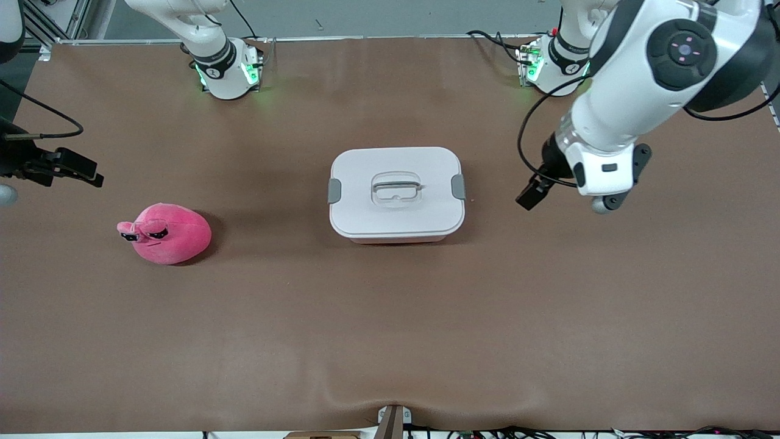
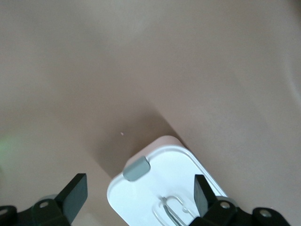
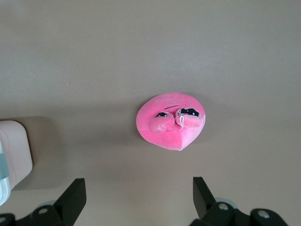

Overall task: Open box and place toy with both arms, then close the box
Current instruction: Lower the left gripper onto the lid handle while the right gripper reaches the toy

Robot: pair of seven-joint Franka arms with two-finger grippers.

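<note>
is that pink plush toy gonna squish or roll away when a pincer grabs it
The pink plush toy looks soft and stuffed, so it will probably squash between fingers rather than resist. Its rounded body could roll a little if nudged, though it seems to sit slightly flattened on the table, which should damp that. It is likely light for its size.

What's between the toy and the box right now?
Nothing: bare brown table between the toy and the box, per the front view.
</note>
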